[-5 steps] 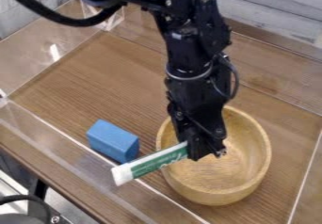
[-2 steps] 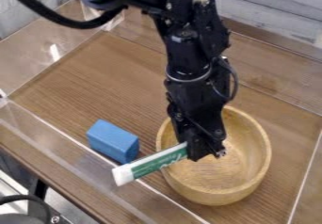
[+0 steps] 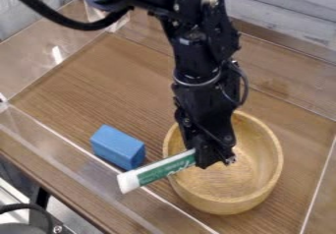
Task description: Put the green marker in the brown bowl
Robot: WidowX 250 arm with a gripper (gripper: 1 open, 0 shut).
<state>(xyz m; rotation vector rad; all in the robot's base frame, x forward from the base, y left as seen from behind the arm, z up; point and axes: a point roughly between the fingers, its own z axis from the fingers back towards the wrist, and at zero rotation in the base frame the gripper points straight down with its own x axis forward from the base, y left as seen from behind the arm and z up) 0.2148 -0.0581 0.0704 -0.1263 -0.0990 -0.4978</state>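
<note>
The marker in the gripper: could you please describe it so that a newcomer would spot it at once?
Find the large round wooden bowl below the black gripper. The marker slants out from the gripper over the bowl's left side in the picture; unlike the chunky blue block nearby, it is slim, white and green.

Large round light-brown wooden bowl (image 3: pixel 250 194): right part of interior unobstructed, open from above. Over its left rim: 1 slim white-barrelled green marker (image 3: pixel 160 169), slanting outward; blocks a pass there. Black robot gripper (image 3: pixel 210 151) fills the space above the back-left interior. Blue rectangular block (image 3: pixel 118 146) obstructs 1 side, left of bowl. Brown wooden tabletop (image 3: pixel 92 90) behind block: broad free passage.
</note>
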